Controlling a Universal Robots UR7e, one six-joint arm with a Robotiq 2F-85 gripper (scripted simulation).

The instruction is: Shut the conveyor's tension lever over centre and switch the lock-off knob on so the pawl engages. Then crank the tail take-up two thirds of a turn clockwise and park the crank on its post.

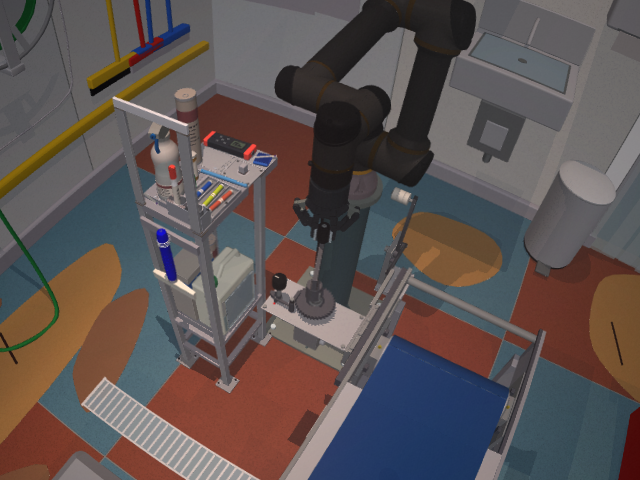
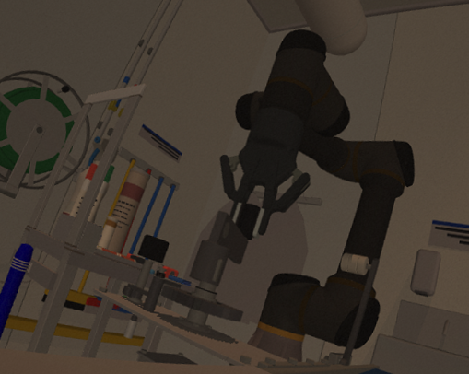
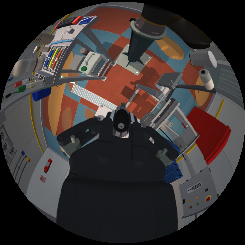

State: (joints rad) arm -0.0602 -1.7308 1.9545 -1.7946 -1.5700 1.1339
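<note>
The crank's black handle [image 1: 323, 232] [image 2: 247, 218] [image 3: 121, 120] stands at the top of a grey arm rising from the toothed take-up wheel [image 1: 315, 309] [image 2: 201, 307] on the grey plate beside the conveyor. My gripper [image 1: 324, 230] [image 2: 247, 221] [image 3: 121, 124] points straight down over it, with its fingers open on either side of the handle. The black lock-off knob [image 1: 279, 281] [image 2: 153, 248] stands on a short post left of the wheel. The tension lever [image 1: 402, 227] [image 2: 357, 304], with a white roller grip at its top, stands upright at the conveyor's far corner.
The conveyor frame and blue belt [image 1: 418, 413] run right of the plate. A grey shelf rack [image 1: 201, 227] with bottles, pens and a canister stands to the left, with a blue-handled tool [image 1: 166, 256] hung on its front. The arm's pedestal [image 1: 346, 258] stands just behind the wheel.
</note>
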